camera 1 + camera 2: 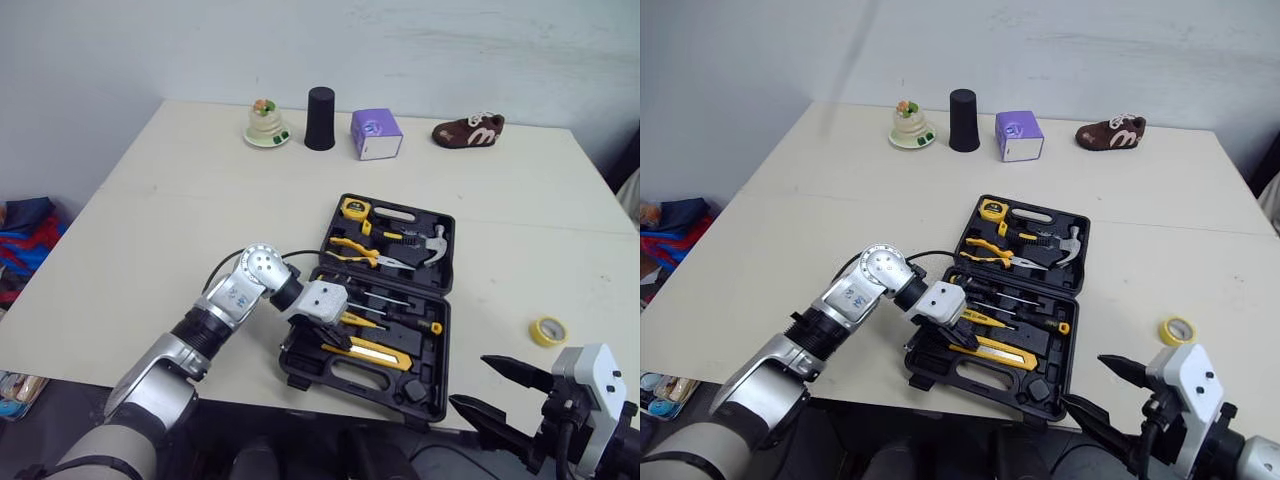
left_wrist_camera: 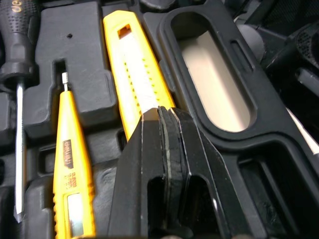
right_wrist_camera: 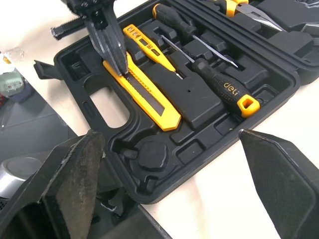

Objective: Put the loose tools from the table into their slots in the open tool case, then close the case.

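Lying in moulded case [image 3: 197, 97], slim yellow knife [image 3: 149, 99]

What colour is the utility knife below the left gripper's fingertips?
The knife is bright yellow; it shows best in the left wrist view.

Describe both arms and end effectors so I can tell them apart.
The left arm is silver-grey metal with a round joint, a black ribbed collar, a black cable and a white wrist block. The left end effector has two black tapered fingers. The right end effector has the same black pointed fingers on a white-grey housing.
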Action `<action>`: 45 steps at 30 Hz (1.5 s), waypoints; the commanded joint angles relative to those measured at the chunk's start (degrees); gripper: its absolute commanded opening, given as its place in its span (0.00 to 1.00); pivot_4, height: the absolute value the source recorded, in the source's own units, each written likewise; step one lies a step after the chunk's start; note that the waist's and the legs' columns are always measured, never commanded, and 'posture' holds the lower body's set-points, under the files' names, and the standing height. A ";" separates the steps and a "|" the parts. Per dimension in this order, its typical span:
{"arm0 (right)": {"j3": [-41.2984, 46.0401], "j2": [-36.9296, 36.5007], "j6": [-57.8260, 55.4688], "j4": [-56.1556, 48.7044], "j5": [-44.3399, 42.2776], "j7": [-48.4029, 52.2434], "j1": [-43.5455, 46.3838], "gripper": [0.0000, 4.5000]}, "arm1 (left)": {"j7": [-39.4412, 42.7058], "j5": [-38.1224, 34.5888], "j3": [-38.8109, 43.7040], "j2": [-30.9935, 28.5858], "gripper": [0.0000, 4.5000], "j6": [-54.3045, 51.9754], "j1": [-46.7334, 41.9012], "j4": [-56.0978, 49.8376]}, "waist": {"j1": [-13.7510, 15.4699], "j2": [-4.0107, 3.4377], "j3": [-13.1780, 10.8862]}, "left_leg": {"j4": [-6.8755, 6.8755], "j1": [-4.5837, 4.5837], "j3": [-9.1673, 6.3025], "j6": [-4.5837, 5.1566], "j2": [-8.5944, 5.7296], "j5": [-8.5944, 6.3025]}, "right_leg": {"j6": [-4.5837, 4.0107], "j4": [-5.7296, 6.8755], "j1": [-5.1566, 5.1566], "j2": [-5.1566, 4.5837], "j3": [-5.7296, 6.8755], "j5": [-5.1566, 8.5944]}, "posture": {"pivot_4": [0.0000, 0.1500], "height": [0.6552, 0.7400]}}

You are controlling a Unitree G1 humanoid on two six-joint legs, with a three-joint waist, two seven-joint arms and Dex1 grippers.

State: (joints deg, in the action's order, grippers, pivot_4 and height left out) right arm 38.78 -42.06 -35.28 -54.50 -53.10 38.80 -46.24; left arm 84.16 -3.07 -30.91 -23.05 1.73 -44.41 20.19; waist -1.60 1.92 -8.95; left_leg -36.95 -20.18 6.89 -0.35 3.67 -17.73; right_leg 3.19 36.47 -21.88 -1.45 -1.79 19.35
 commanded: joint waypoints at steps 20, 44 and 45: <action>24.79 -4.08 2.95 25.21 4.76 15.03 -0.90 1.00 | -12.08 -20.44 36.04 -18.02 0.99 -33.32 3.67 -1.04 | -0.05 -0.08 -0.47 | -0.10 -1.01 0.07 -0.14 -0.05 -0.01 | 0.32 0.42 -1.58 0.02 -0.01 -0.03 | 1.00 0.98; 7.29 -30.97 5.58 50.68 19.28 34.69 21.04 1.00 | -8.13 -30.12 33.64 -26.96 0.99 -37.14 11.40 -31.26 | -0.04 -0.32 -0.72 | -0.21 -0.99 0.20 -0.15 -0.06 -0.26 | 0.25 0.53 -1.58 -0.10 0.07 0.02 | 1.00 0.98; 3.22 -33.05 5.86 51.10 20.19 34.85 23.71 1.00 | -8.86 -31.22 32.39 -25.02 0.99 -38.20 9.40 -32.97 | -0.04 -0.34 -0.73 | -0.24 -1.00 0.23 -0.14 -0.09 -0.24 | 0.32 0.53 -1.58 -0.06 0.00 -0.01 | 1.00 0.98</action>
State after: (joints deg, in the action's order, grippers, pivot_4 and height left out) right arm 45.29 -73.31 -30.01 -3.59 -34.25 72.80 -24.10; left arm 76.02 -31.52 2.30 -48.96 -34.84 -33.20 -9.12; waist -1.65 1.58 -9.68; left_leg -37.22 -21.17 7.14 -0.54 3.58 -17.94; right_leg 3.53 37.00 -23.44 -1.47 -1.85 19.33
